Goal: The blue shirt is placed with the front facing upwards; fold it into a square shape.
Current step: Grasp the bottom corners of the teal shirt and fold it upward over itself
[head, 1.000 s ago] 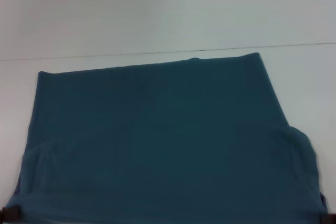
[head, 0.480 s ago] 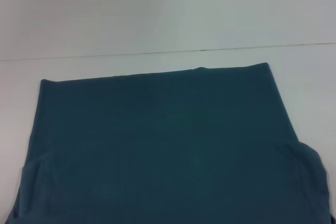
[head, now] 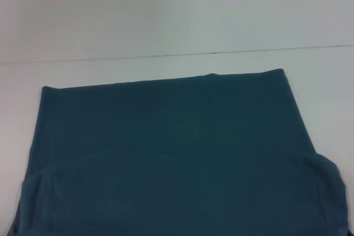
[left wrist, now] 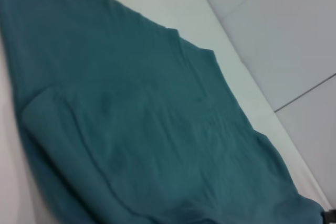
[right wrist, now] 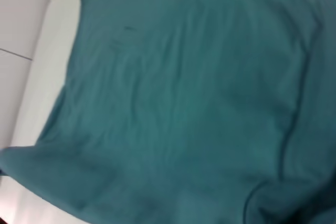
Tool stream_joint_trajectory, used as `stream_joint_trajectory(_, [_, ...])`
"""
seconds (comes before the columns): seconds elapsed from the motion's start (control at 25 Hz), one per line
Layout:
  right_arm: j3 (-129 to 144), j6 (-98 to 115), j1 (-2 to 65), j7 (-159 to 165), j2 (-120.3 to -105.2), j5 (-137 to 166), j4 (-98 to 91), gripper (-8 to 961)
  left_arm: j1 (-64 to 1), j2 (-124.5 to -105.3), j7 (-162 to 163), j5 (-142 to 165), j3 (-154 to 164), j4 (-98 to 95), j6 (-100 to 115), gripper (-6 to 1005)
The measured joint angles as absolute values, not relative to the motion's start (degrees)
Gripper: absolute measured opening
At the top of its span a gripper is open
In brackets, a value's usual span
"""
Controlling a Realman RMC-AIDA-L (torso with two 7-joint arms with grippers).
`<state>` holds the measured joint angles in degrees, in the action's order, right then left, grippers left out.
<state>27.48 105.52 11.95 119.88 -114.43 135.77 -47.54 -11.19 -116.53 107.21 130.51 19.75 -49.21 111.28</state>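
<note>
From the head camera I see the blue shirt (head: 171,153) spread across the near half of the white table (head: 166,15), plain side up, with no lettering showing. Its far edge runs straight from the left corner to the right corner, a small bump sitting along it right of the middle. Beyond that edge the tabletop lies bare up to a thin dark seam line crossing it, and bare again past the seam. To the left of the shirt I have a strip of open table; to the right there is a wider strip, widening toward the far side. The near part of the shirt runs off the bottom of the view, where both sleeves bulge outward under a folded layer.

In the left wrist camera the shirt (left wrist: 157,129) fills most of the view, one folded layer lying over another with soft creases, and pale table beside it. A small dark piece shows at the far corner of the cloth, too little for me to name. The right wrist camera shows the shirt (right wrist: 189,103) close below, rumpled, with a seam along one side.

The fingers of both grippers are closed, most likely on the shirt.
</note>
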Motion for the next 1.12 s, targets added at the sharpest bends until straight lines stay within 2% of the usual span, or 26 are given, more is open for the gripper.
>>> stream_joint_trajectory(0.12, [25.6, 105.9, 14.0, 119.7, -114.36, 135.6, -46.8, 36, -12.5, -115.96, 107.2, 130.3, 19.8, -48.2, 111.1, 33])
stream_joint_trajectory(0.32, [21.4, 103.7, 18.9, 119.7, -113.41, 135.5, -42.7, 36, -15.9, -114.43, 107.4, 130.5, 19.7, -44.5, 108.8, 33])
stream_joint_trajectory(0.6, [20.5, 95.1, 26.2, 121.9, -112.40, 135.6, -38.6, 36, -22.4, -111.17, 108.4, 130.5, 19.7, -37.5, 101.0, 34])
stream_joint_trajectory(0.88, [20.5, 86.6, 33.5, 124.6, -112.90, 135.6, -37.7, 36, -28.6, -110.76, 109.8, 130.6, 20.4, -36.2, 88.2, 34])
stream_joint_trajectory(1.12, [20.2, 82.2, 36.5, 124.8, -112.90, 135.4, -36.1, 36, -32.0, -110.73, 110.0, 130.6, 22.9, -33.6, 81.1, 33])
